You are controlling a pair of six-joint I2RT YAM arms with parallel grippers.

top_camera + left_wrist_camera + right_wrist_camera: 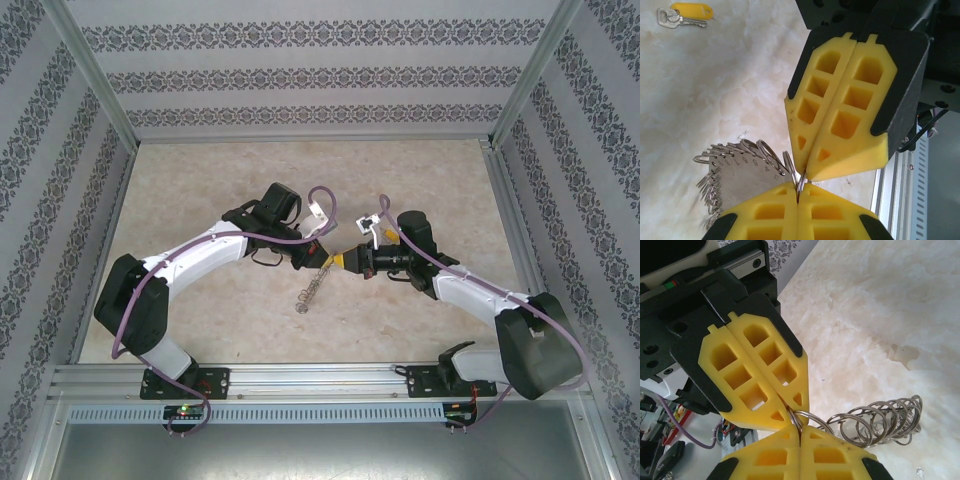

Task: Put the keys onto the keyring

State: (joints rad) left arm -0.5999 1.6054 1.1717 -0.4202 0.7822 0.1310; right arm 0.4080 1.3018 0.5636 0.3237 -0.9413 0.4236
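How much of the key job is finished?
Done: the keyring looks picked up. In hand: the left hand and right hand pinch it tip to tip, both shut. Left: the yellow-tagged key lies untouched on the table, so it is not yet on the ring.

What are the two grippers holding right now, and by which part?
Both hold the keyring: left gripper and right gripper, jaws shut tip to tip, pinch one thin wire loop at its edge.
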